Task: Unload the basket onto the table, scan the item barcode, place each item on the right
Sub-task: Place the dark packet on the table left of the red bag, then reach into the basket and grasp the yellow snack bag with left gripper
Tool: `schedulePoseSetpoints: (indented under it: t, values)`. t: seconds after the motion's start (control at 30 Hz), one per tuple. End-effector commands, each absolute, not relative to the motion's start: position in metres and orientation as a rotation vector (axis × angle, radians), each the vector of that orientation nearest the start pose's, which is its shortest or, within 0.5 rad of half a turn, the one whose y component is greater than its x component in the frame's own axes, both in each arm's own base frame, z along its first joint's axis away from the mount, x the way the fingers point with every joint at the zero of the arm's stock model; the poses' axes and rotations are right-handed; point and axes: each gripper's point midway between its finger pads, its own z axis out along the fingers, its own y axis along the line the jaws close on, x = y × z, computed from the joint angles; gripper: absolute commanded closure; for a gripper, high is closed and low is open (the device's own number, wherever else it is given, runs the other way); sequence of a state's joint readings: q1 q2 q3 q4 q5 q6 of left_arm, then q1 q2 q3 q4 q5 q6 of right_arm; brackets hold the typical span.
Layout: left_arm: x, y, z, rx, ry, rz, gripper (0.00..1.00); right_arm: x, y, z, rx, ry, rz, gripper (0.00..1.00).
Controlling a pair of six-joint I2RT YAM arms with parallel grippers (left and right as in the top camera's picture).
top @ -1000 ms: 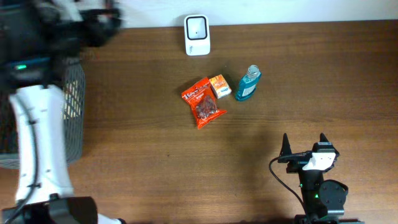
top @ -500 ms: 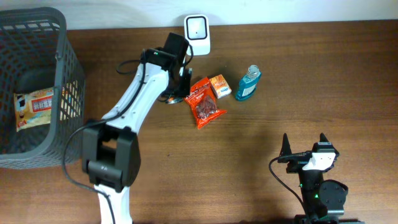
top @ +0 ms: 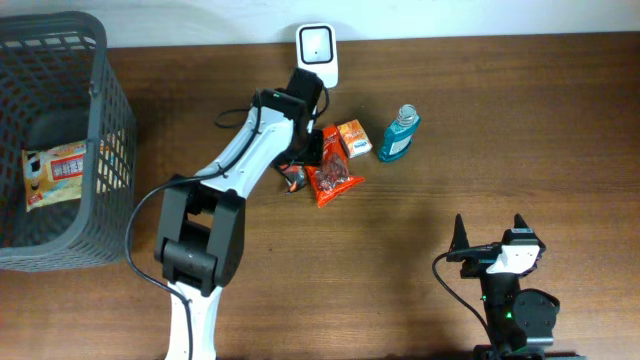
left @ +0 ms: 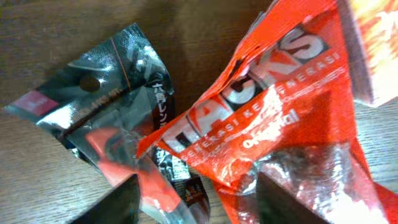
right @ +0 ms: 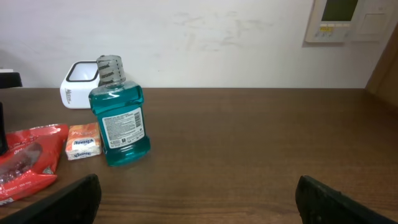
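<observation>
A small dark foil packet with red print lies on the table against a red snack bag. My left gripper hangs low over both, open, with the packet's lower end and the bag's edge between its fingers. From overhead the left gripper sits just left of the red bag, and the packet pokes out below it. The white scanner stands at the back edge. My right gripper rests open near the front right, holding nothing.
An orange box and a blue mouthwash bottle stand right of the red bag. A grey plastic basket at the far left holds a flat printed pack. The bottle also shows in the right wrist view.
The left arm swung from over the basket to the scanner side, then down beside the red bag. Its jaws have widened, and the dark packet now lies on the table.
</observation>
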State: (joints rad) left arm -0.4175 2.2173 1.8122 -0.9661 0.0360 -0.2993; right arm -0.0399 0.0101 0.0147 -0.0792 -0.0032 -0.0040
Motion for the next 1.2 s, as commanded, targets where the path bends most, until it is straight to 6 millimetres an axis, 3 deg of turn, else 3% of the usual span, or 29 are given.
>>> schedulePoseSetpoints:
  t: [0.0, 0.07, 0.17, 0.23, 0.3, 0.33, 0.37, 0.43, 0.5, 0.53, 0.63, 0.77, 0.83, 0.87, 0.9, 1.07, 1.17]
  values:
    - [0.441, -0.199, 0.040, 0.172, 2.934, -0.140, 0.59, 0.246, -0.012, 0.155, 0.039, 1.650, -0.041, 0.02]
    - [0.446, -0.215, 0.043, 0.263, 2.896, -0.258, 0.64, 0.246, -0.012, 0.155, 0.039, 1.650, -0.041, 0.02]
    - [0.447, -0.251, 0.055, 0.434, 2.813, -0.523, 0.62, 0.246, -0.012, 0.155, 0.039, 1.650, -0.041, 0.02]
    - [0.452, -0.253, 0.059, 0.457, 2.783, -0.532, 0.62, 0.246, -0.012, 0.155, 0.039, 1.650, -0.041, 0.02]
    - [0.464, -0.234, 0.080, 0.422, 2.761, -0.422, 0.63, 0.246, -0.012, 0.155, 0.039, 1.650, -0.041, 0.01]
    - [0.471, -0.219, 0.099, 0.386, 2.744, -0.350, 0.62, 0.246, -0.012, 0.155, 0.039, 1.650, -0.041, 0.02]
    - [0.477, -0.201, 0.118, 0.347, 2.729, -0.254, 0.62, 0.246, -0.012, 0.155, 0.039, 1.650, -0.041, 0.02]
    - [0.479, -0.147, 0.151, 0.238, 2.724, 0.005, 0.67, 0.246, -0.012, 0.155, 0.039, 1.650, -0.041, 0.02]
    - [0.462, -0.126, 0.144, 0.182, 2.817, 0.052, 0.82, 0.246, -0.012, 0.155, 0.039, 1.650, -0.041, 0.02]
    - [0.449, -0.116, 0.131, 0.152, 2.890, 0.077, 0.88, 0.246, -0.012, 0.155, 0.039, 1.650, -0.041, 0.02]
    - [0.418, -0.121, 0.084, 0.104, 3.041, -0.012, 1.00, 0.246, -0.012, 0.155, 0.039, 1.650, -0.041, 0.02]
    - [0.412, -0.129, 0.023, -0.137, 3.029, -0.117, 1.00, 0.246, -0.012, 0.155, 0.039, 1.650, -0.041, 0.02]
    - [0.412, -0.132, 0.007, -0.249, 3.004, -0.155, 1.00, 0.246, -0.012, 0.155, 0.039, 1.650, -0.041, 0.02]
    - [0.414, -0.144, 0.000, -0.244, 2.985, -0.240, 1.00, 0.246, -0.012, 0.155, 0.039, 1.650, -0.041, 0.02]
    - [0.418, -0.155, -0.003, -0.226, 2.956, -0.318, 1.00, 0.246, -0.012, 0.155, 0.039, 1.650, -0.041, 0.02]
    - [0.452, -0.177, 0.007, -0.136, 2.788, -0.392, 0.97, 0.246, -0.012, 0.155, 0.039, 1.650, -0.041, 0.02]
    - [0.456, -0.194, 0.012, -0.048, 2.747, -0.422, 0.96, 0.246, -0.012, 0.155, 0.039, 1.650, -0.041, 0.02]
